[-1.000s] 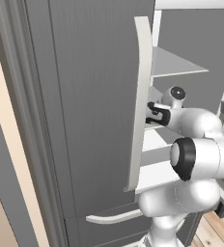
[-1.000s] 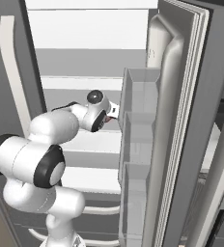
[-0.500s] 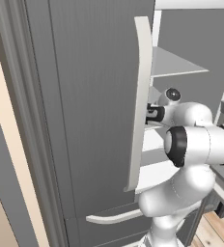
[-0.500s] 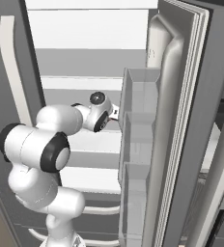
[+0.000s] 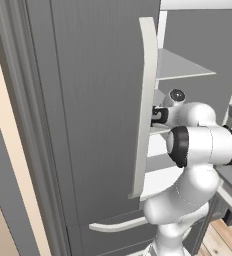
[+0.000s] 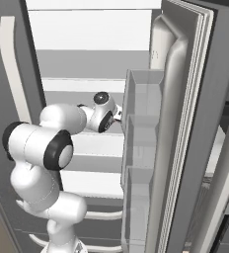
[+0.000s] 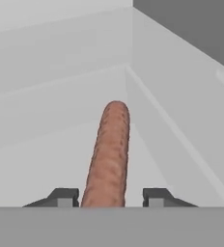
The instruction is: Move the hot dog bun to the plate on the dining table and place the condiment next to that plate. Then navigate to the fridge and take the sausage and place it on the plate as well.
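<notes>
The sausage (image 7: 109, 149), reddish-brown and short, lies on a white shelf (image 7: 46, 159) inside the fridge (image 5: 88, 100) and points away from the hand. My gripper (image 7: 110, 197) straddles its near end. One fingertip (image 7: 65, 197) stands on each side, with a thin gap still showing on the right, so the jaws are not pressed on it. In the left base view the hand (image 5: 160, 116) reaches in behind the door's pale bar handle (image 5: 144, 105). The right base view has the wrist (image 6: 104, 111) over the middle shelf.
The fridge's right door (image 6: 185, 123) stands open with its grey door bins (image 6: 141, 148) close beside the arm. The shelf's right wall (image 7: 181, 111) and back wall (image 7: 61, 48) box in the sausage. Lower drawers with pale handles (image 5: 115, 225) sit below.
The arm's elbow has swung in closer to the fridge and folded up, while the hand stays at the middle shelf.
</notes>
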Controlling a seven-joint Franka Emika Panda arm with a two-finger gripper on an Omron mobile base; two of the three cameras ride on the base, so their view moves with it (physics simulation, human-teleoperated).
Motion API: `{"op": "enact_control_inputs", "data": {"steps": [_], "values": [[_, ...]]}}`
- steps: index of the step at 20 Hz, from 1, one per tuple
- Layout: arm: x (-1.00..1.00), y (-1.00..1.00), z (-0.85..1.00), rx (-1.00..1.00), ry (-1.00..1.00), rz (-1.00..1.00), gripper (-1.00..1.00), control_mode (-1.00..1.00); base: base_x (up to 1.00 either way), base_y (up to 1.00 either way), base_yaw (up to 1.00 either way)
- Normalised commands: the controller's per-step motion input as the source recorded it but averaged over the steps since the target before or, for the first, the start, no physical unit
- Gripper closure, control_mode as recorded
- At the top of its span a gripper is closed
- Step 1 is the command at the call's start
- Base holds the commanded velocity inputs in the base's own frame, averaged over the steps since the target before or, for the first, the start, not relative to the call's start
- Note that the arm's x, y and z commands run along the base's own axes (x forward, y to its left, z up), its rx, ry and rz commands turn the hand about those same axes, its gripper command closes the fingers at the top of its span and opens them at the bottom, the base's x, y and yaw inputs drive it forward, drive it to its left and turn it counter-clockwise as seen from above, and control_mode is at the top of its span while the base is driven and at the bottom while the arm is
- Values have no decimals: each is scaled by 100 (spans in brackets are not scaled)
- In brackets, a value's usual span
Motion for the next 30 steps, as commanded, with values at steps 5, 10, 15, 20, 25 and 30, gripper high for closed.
{"op": "enact_control_inputs", "data": {"steps": [5, 10, 15, 20, 25, 30], "values": [[-21, -1, -20, 2, 0, 0, 100, -100, 0, 0, 0], [-74, 0, 12, 7, -5, 0, 100, -100, 0, 0, 0], [-100, 0, 91, 6, -10, 0, 100, -100, 0, 0, 0], [-100, 5, 100, 0, 0, 0, 100, -100, 0, 0, 0], [-100, 5, 84, 0, 5, 0, 100, -100, 0, 0, 0], [-100, 12, 46, 0, 17, -1, 100, -100, 0, 0, 0]]}}
